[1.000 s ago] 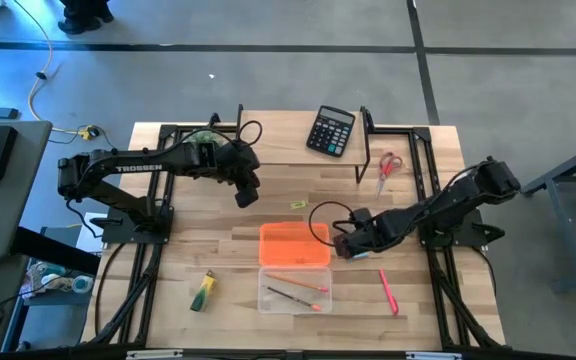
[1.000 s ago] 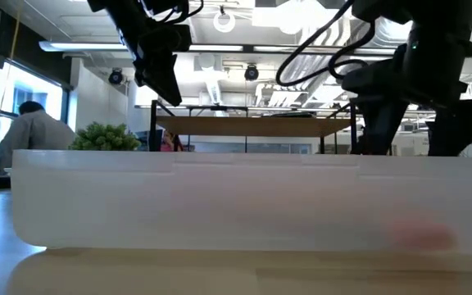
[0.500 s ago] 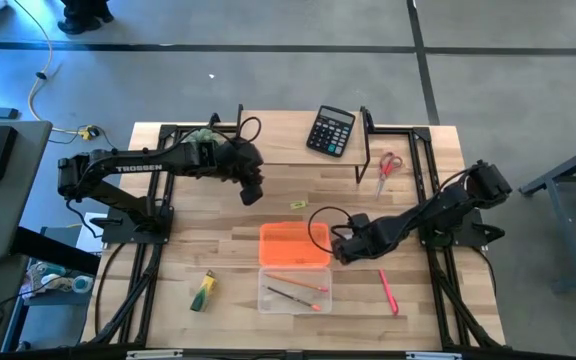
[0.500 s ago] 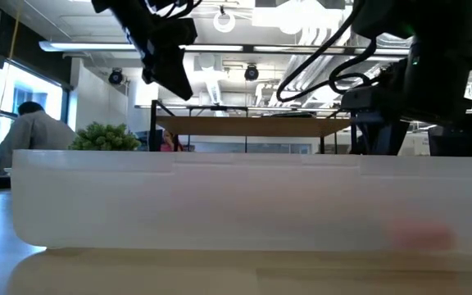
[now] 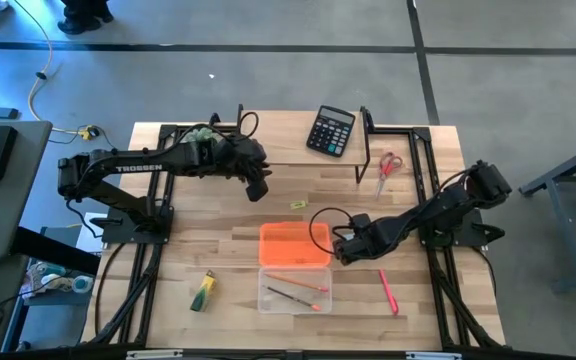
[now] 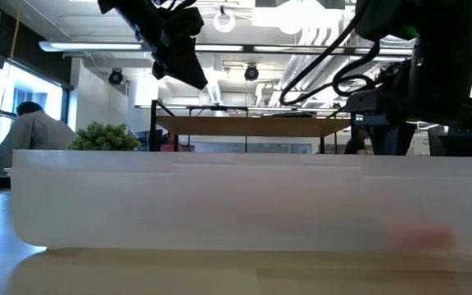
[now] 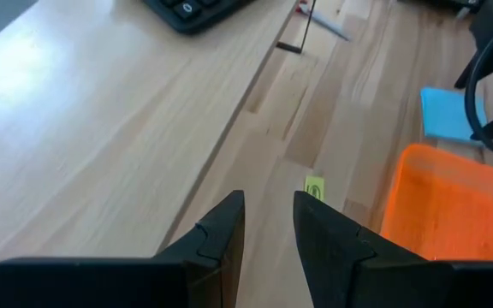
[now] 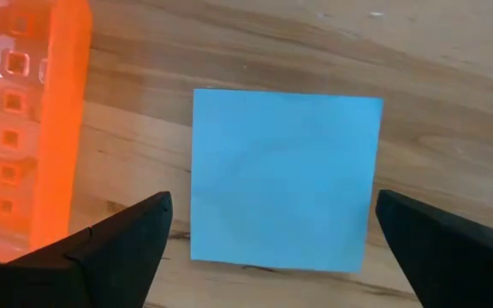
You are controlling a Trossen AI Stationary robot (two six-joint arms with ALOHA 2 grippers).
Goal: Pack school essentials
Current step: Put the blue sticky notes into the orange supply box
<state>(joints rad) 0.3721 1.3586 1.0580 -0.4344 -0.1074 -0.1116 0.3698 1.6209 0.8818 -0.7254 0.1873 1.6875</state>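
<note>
Right wrist view: the right gripper (image 8: 272, 248) hangs low over the table (image 8: 332, 51) with its fingers (image 8: 118, 239) spread wide and holding nothing; the blue pad (image 8: 285, 180) lies flat between them, just ahead, touching neither. Beside the pad stands the orange lid (image 8: 24, 120). In the high view this gripper (image 5: 340, 247) sits at the lid's (image 5: 294, 244) right edge, with the clear tray (image 5: 294, 290) holding pencils (image 5: 296, 284) just below it and the pink pen (image 5: 387, 291) on the wood nearby. The left gripper (image 5: 259, 186) hovers farther back, fingers (image 7: 221, 239) narrowly apart and empty, the tiny yellow piece (image 7: 314, 187) just ahead of them. Scissors (image 5: 388, 170) and calculator (image 5: 330, 130) lie at the back, the marker (image 5: 203, 291) at front left.
</note>
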